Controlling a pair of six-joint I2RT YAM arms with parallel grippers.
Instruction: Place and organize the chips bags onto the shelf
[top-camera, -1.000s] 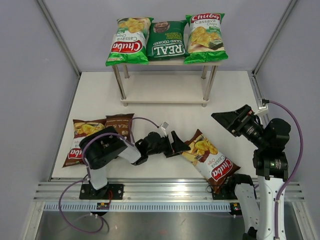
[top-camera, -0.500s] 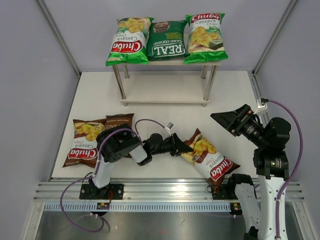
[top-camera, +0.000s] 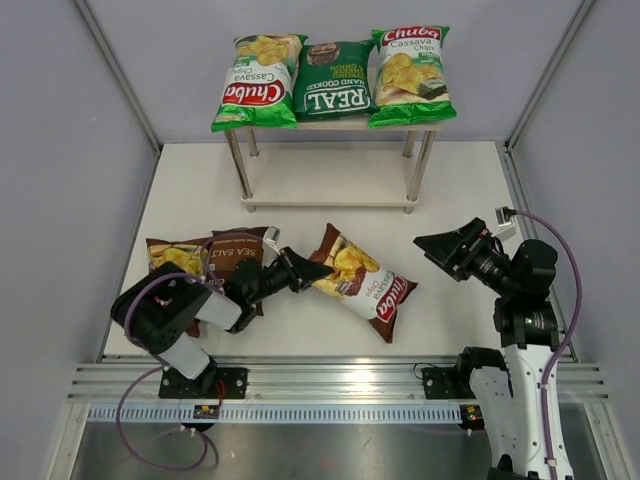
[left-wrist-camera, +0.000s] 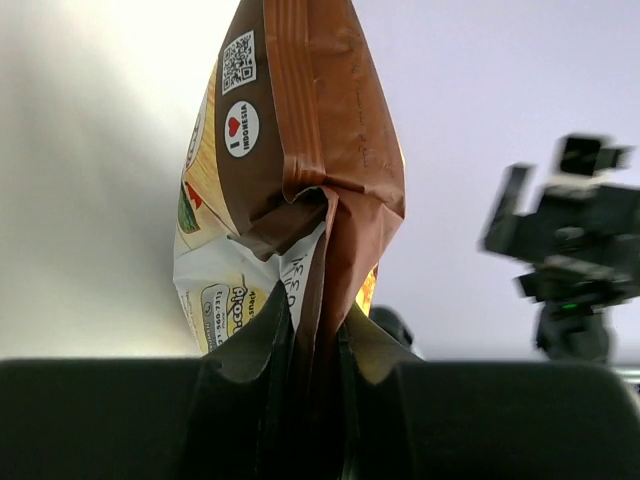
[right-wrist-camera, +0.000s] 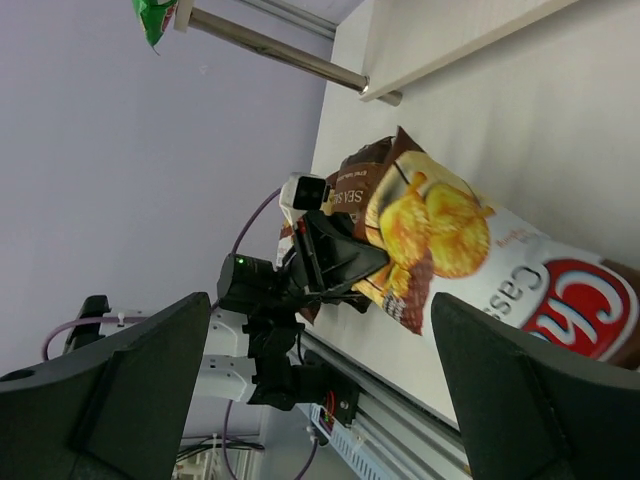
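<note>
We see left tool (top-camera: 303, 271) clenched on brown bag (top-camera: 362, 284) end seam; bag hangs above desk (top-camera: 470, 190), in front of shelf (top-camera: 330, 190); right tool (top-camera: 447, 250) spread, empty. We judge bag light, puffy, slick, crushable: seam safest hold.

3 bags (top-camera: 332, 85) atop shelf (top-camera: 330, 185), 3 before it

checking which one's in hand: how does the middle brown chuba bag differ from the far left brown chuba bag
The middle brown Chuba bag is pinched at one end by the left gripper; the far-left brown Chuba bag has no gripper on it. The middle one is held diagonally, fully in view from above; the far-left one is partly hidden by the left arm. Both are brown with yellow chips pictured.
</note>
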